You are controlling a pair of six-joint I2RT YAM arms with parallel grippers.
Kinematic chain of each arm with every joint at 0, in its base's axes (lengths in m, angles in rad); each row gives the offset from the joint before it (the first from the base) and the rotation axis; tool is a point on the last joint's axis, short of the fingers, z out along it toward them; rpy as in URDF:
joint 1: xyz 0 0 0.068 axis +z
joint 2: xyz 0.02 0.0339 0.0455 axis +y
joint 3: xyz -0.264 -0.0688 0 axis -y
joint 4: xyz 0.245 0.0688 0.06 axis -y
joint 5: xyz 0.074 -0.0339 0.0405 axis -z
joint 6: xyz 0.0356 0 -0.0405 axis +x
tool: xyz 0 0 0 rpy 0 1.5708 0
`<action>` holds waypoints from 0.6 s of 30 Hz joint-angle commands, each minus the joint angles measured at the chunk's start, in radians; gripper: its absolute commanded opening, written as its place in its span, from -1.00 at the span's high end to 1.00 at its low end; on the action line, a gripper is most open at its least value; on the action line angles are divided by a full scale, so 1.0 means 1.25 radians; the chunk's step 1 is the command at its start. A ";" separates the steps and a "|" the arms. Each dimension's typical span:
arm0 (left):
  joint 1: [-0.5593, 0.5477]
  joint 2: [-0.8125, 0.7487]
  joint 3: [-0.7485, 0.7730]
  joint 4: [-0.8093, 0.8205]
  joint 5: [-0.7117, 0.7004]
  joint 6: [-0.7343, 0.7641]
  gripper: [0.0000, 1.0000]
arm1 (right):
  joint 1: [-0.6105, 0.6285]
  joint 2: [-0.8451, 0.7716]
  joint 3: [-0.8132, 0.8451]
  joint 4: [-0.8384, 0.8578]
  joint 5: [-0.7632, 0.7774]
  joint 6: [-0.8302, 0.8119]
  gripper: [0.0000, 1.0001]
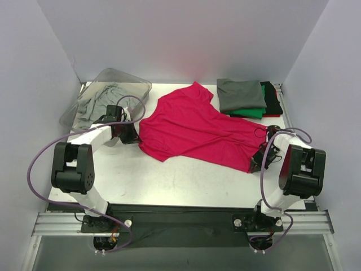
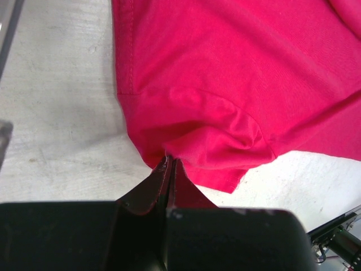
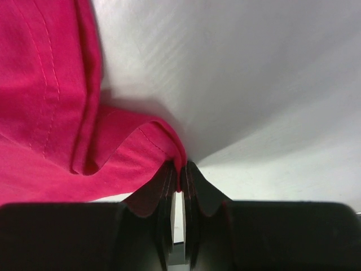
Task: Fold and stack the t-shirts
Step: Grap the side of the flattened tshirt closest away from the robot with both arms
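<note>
- The magenta-red t-shirt (image 1: pixel 194 127) lies spread on the table (image 1: pixel 169 180), its long axis running diagonally from centre-left to near-right.
- Left gripper (image 1: pixel 134 135) is clamped on the shirt's left edge.
- Right gripper (image 1: pixel 259 160) pinches the near-right corner hem, jaws closed.

Far right stack, top view: dark grey t-shirt (image 1: pixel 241 94) covers most of green t-shirt (image 1: pixel 248 113), black t-shirt (image 1: pixel 274 101) & red t-shirt (image 1: pixel 271 116); only edges show. Light grey t-shirt (image 1: pixel 96 104) in bin (image 1: pixel 121 76) is partly behind left arm (image 1: pixel 93 135). Wrist views: magenta-red t-shirt (image 2: pixel 225 84) is cut off by pic edges. Its pinched bit is hidden inside left tool (image 2: pixel 169 166) and right tool (image 3: pixel 181 172).
</note>
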 commanded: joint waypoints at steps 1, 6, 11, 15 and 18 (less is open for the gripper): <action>0.005 -0.060 0.021 -0.015 0.011 0.011 1.00 | 0.023 -0.028 -0.040 -0.067 -0.009 0.014 1.00; 0.005 -0.116 -0.014 -0.050 0.007 0.011 1.00 | 0.081 -0.096 -0.045 -0.138 -0.026 0.041 1.00; 0.006 -0.172 -0.058 -0.080 -0.011 0.015 1.00 | 0.154 -0.158 -0.043 -0.229 0.036 0.063 1.00; 0.008 -0.207 -0.079 -0.130 -0.028 0.028 1.00 | 0.185 -0.209 -0.056 -0.282 0.064 0.073 1.00; 0.008 -0.239 -0.098 -0.168 -0.043 0.033 1.00 | 0.186 -0.236 -0.065 -0.314 0.071 0.077 1.00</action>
